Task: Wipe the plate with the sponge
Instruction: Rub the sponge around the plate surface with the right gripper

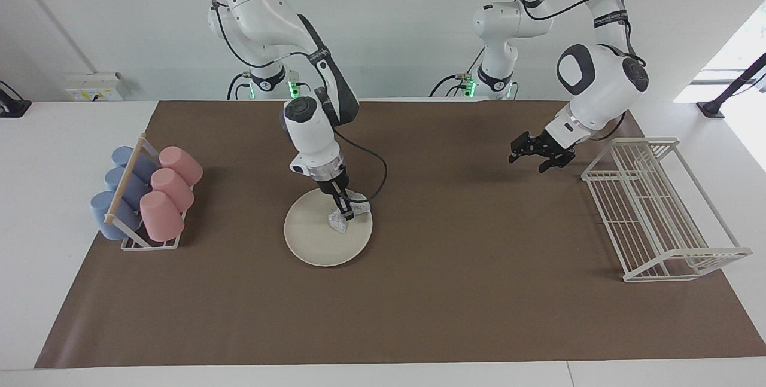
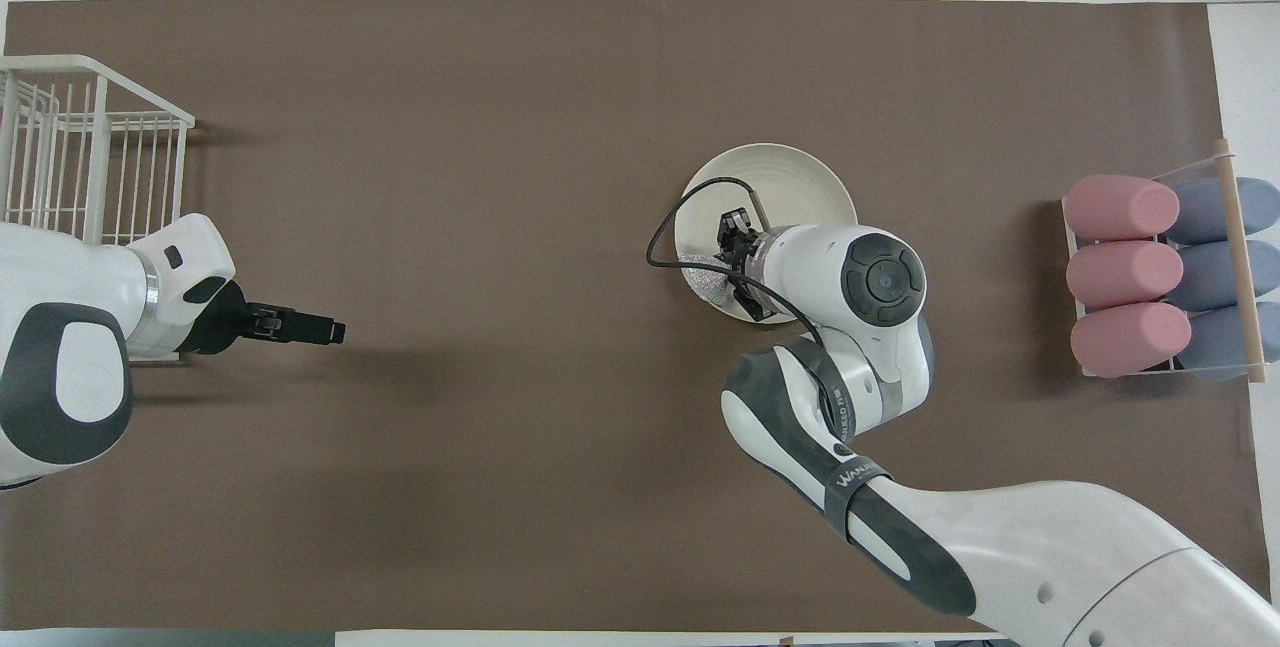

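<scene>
The cream-white plate (image 1: 311,240) (image 2: 785,177) lies flat on the brown mat, toward the right arm's end of the table. The silvery crinkled sponge (image 1: 337,224) (image 2: 703,280) rests on the plate at its rim, on the side toward the left arm's end and nearer to the robots. My right gripper (image 1: 345,210) (image 2: 733,262) points down, shut on the sponge and pressing it onto the plate. Its wrist hides part of the plate in the overhead view. My left gripper (image 1: 540,156) (image 2: 322,330) hangs open and holds nothing, over the mat beside the white wire rack.
A white wire rack (image 1: 658,207) (image 2: 80,152) stands at the left arm's end of the mat. A small stand with pink and blue cups (image 1: 146,195) (image 2: 1160,272) on their sides sits at the right arm's end. A black cable loops from the right wrist over the plate.
</scene>
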You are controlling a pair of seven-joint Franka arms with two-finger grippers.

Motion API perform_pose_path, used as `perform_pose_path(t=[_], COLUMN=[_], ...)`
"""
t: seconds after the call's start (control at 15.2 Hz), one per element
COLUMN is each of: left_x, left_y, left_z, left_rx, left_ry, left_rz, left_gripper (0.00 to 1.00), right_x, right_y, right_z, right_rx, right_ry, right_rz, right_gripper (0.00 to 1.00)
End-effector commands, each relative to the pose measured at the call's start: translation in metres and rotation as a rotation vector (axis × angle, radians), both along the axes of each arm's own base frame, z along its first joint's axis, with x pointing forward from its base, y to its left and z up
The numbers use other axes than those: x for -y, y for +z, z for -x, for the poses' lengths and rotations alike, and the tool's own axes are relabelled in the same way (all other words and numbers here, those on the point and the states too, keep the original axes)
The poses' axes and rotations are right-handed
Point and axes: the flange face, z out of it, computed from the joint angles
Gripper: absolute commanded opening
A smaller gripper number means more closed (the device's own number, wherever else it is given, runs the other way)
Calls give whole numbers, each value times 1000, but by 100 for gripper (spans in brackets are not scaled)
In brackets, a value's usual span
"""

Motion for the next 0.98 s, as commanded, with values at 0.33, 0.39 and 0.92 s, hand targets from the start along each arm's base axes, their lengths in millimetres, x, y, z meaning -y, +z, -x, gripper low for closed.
perform_pose_path(t=[0.33, 0.39, 0.92], left_x=[-6, -6, -5], left_y=[2, 2, 1], left_z=[-7, -7, -10], left_rx=[17, 17, 26], left_ry=[18, 18, 64], left_rz=[-25, -25, -31], left_gripper=[100, 100, 100], right_x=[78, 81, 30], right_y=[-30, -29, -28], right_z=[-23, -24, -6], right_rx=[-8, -7, -21], right_ry=[98, 95, 74], right_rz=[51, 51, 30], right_gripper=[0, 0, 0])
